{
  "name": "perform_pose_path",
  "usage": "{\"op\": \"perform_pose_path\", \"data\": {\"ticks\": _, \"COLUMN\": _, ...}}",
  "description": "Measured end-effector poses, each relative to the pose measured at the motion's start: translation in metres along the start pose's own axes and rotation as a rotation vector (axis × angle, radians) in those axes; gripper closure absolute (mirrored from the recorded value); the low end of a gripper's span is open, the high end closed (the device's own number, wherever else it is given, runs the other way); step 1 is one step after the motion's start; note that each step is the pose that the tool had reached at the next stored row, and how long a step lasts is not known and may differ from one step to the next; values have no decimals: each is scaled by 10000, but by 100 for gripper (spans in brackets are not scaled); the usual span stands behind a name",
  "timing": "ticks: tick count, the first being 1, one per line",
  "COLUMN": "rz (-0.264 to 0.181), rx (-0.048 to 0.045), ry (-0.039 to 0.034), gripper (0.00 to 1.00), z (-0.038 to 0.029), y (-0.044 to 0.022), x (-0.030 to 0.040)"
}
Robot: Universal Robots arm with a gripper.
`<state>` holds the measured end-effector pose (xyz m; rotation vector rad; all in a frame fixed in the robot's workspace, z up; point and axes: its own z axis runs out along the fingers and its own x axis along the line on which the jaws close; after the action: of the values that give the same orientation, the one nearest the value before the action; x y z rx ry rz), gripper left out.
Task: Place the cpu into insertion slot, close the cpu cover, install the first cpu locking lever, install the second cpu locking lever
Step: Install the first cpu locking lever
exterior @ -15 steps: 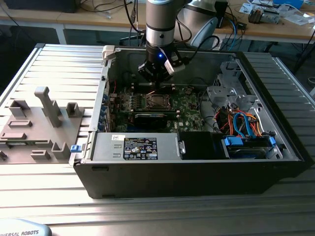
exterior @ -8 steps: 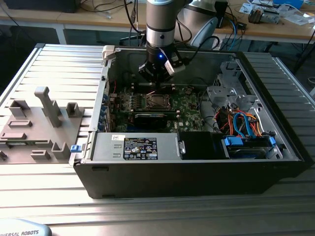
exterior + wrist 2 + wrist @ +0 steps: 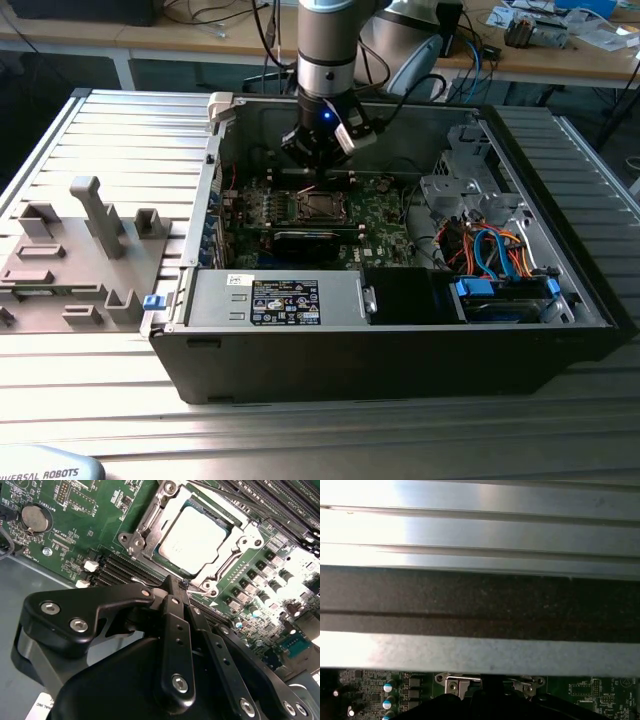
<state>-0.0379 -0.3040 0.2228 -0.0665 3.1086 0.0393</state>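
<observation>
One gripper (image 3: pixel 172 582) hangs low inside the open PC case (image 3: pixel 400 340), fingers pinched together with nothing between them, right at the edge of the cpu cover (image 3: pixel 150 535). That cover lies flat over the cpu (image 3: pixel 195 540), which sits in the insertion slot (image 3: pixel 316 207) on the green motherboard (image 3: pixel 85 535).

robotics lab, open computer case (image 3: pixel 400 330), cluttered wooden workbench (image 3: pixel 200 35)

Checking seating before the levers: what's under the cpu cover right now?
The cpu shows through the window of the closed cpu cover; the insertion slot beneath is hidden.
</observation>
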Motion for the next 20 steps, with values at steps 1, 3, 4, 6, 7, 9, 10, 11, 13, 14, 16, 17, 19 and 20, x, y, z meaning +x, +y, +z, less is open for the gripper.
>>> {"op": "perform_pose_path", "data": {"ticks": 1, "rz": -122, "rx": -6, "ry": 3, "gripper": 89, "z": 6, "y": 25, "x": 26}}
{"op": "perform_pose_path", "data": {"ticks": 3, "rz": -183, "rx": -12, "ry": 4, "gripper": 89, "z": 32, "y": 77, "x": -24}}
{"op": "perform_pose_path", "data": {"ticks": 4, "rz": -182, "rx": -11, "ry": 8, "gripper": 89, "z": 67, "y": 75, "x": -68}}
{"op": "perform_pose_path", "data": {"ticks": 6, "rz": -182, "rx": -11, "ry": 9, "gripper": 89, "z": 97, "y": 73, "x": -82}}
{"op": "perform_pose_path", "data": {"ticks": 7, "rz": -183, "rx": -10, "ry": 10, "gripper": 89, "z": 118, "y": 72, "x": -88}}
{"op": "perform_pose_path", "data": {"ticks": 9, "rz": -182, "rx": -10, "ry": 9, "gripper": 89, "z": 146, "y": 71, "x": -93}}
{"op": "perform_pose_path", "data": {"ticks": 10, "rz": -182, "rx": -11, "ry": 9, "gripper": 89, "z": 161, "y": 71, "x": -95}}
{"op": "perform_pose_path", "data": {"ticks": 11, "rz": -183, "rx": -11, "ry": 9, "gripper": 89, "z": 177, "y": 70, "x": -97}}
{"op": "perform_pose_path", "data": {"ticks": 13, "rz": -182, "rx": -7, "ry": 13, "gripper": 89, "z": 199, "y": 67, "x": -100}}
{"op": "perform_pose_path", "data": {"ticks": 14, "rz": -183, "rx": -6, "ry": 14, "gripper": 89, "z": 204, "y": 63, "x": -101}}
{"op": "perform_pose_path", "data": {"ticks": 16, "rz": -184, "rx": -1, "ry": 7, "gripper": 89, "z": 209, "y": 48, "x": -103}}
{"op": "perform_pose_path", "data": {"ticks": 17, "rz": -184, "rx": -21, "ry": 4, "gripper": 89, "z": 212, "y": 36, "x": -103}}
{"op": "perform_pose_path", "data": {"ticks": 19, "rz": -183, "rx": -16, "ry": 7, "gripper": 89, "z": 211, "y": 28, "x": -105}}
{"op": "perform_pose_path", "data": {"ticks": 20, "rz": -190, "rx": -11, "ry": 10, "gripper": 89, "z": 209, "y": 26, "x": -108}}
